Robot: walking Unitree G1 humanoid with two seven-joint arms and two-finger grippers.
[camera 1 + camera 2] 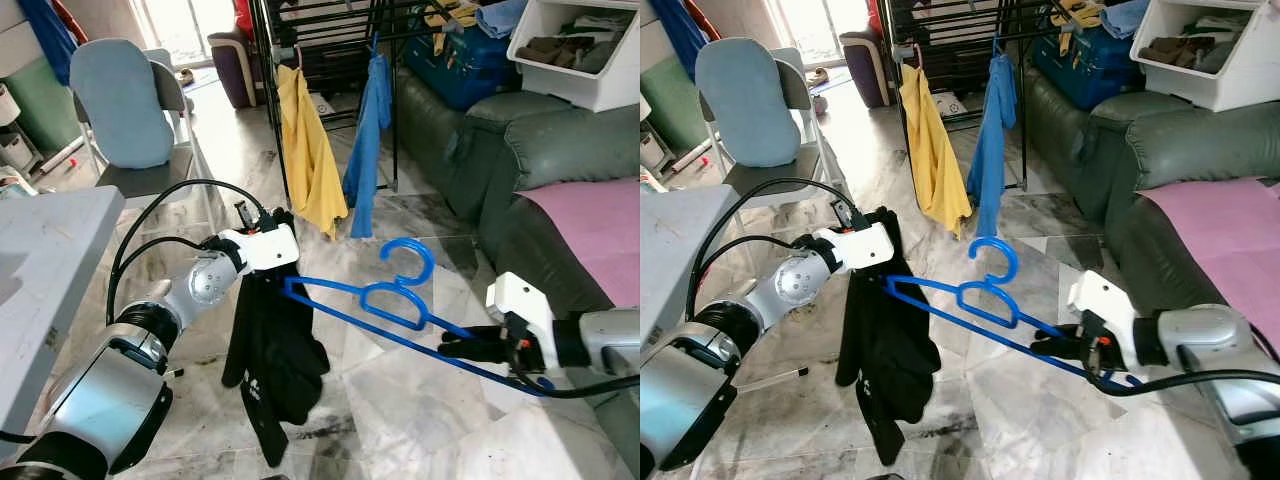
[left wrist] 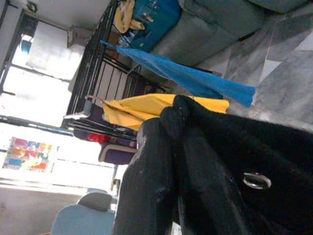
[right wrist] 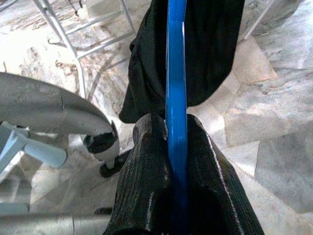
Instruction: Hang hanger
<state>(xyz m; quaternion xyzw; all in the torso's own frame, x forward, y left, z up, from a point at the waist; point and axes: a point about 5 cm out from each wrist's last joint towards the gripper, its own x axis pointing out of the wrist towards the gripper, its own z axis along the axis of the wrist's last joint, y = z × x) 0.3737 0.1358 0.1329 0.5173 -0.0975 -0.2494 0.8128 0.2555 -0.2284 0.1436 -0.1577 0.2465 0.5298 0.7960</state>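
Marble floor [image 1: 400, 400] ran across the room, with a green sofa [image 1: 540, 160] on the right and a black drying rack [image 1: 320, 40] at the far side, where a yellow cloth [image 1: 308, 150] and a blue cloth [image 1: 368, 140] hung. Left gripper [image 1: 272, 222] was pinched on a black garment [image 1: 275, 350] that hung toward the floor. Right gripper [image 1: 462, 345] was clamped on the upper sloping arm of a blue hanger [image 1: 395, 300], held low between the two arms, near the camera and well short of the rack. Its left end seemed to sit inside the garment, hard to confirm. Grey chair [image 1: 125, 110] stood far left.
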